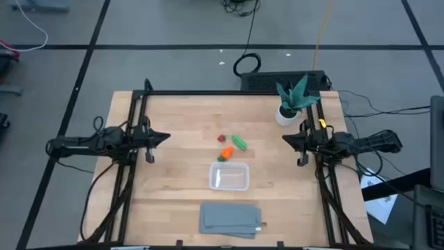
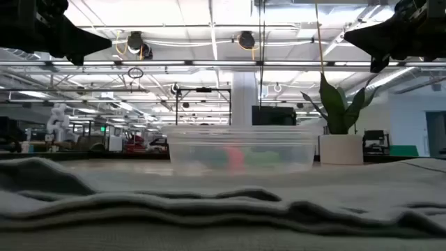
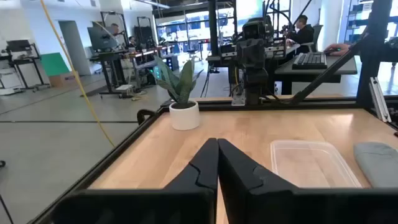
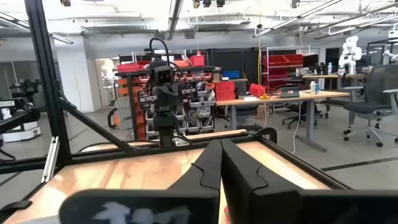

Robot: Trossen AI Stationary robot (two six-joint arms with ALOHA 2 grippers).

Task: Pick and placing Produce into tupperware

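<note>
Left claw [image 1: 165,137] pinched closed, empty, parked | right claw [image 1: 286,139] likewise | produce: carrot [image 1: 225,152], green piece [image 1: 239,143], red piece [image 1: 221,139] between claws, unpicked | tupperware [image 1: 229,176] nearby, empty

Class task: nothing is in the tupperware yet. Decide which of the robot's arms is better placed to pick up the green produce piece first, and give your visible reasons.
Probably the right. The green piece lies on the right of the cluster, nearer the right gripper than the left gripper. Both are shut and off to the table's sides, so the margin is small.
</note>
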